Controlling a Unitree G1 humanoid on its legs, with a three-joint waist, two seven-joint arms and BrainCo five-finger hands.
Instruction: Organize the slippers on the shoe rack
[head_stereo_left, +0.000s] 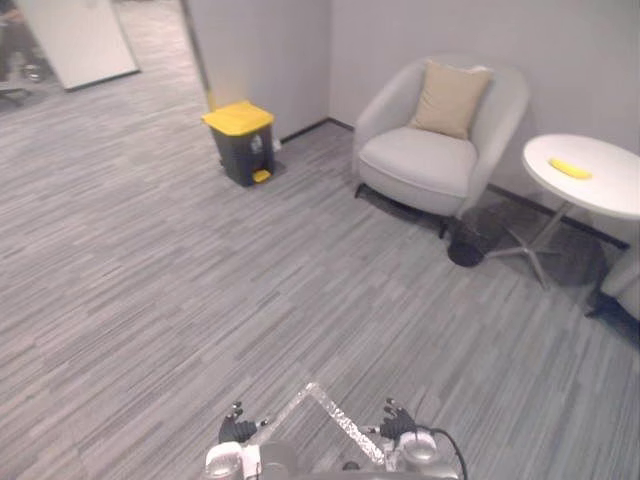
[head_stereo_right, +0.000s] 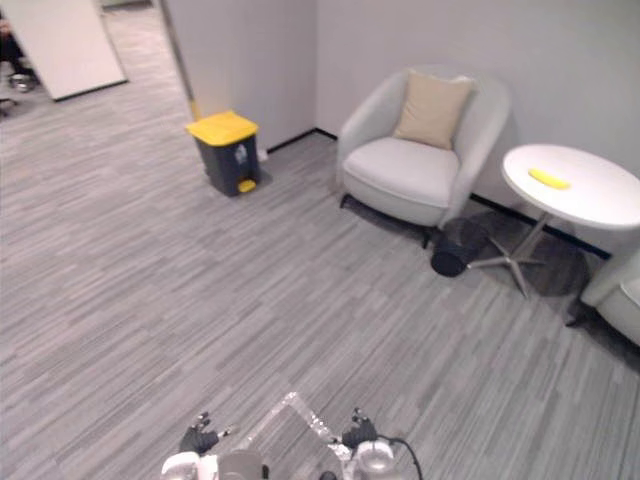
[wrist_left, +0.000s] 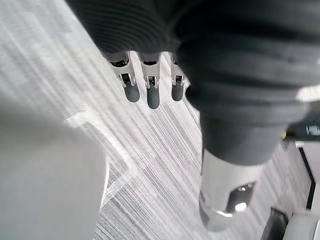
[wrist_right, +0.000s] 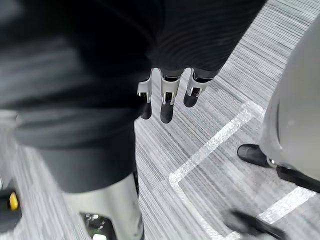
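My left hand hangs low at the bottom edge of the eye views, just left of a white tape corner on the carpet. My right hand hangs just right of that mark. In the left wrist view the left hand's fingers point down at the grey striped carpet, relaxed, with nothing in them. The right hand's fingers hang the same way over the tape lines in the right wrist view, holding nothing.
A dark bin with a yellow lid stands by the far wall. A light armchair with a beige cushion sits right of it. A round white table carries a yellow object. A dark round object lies below.
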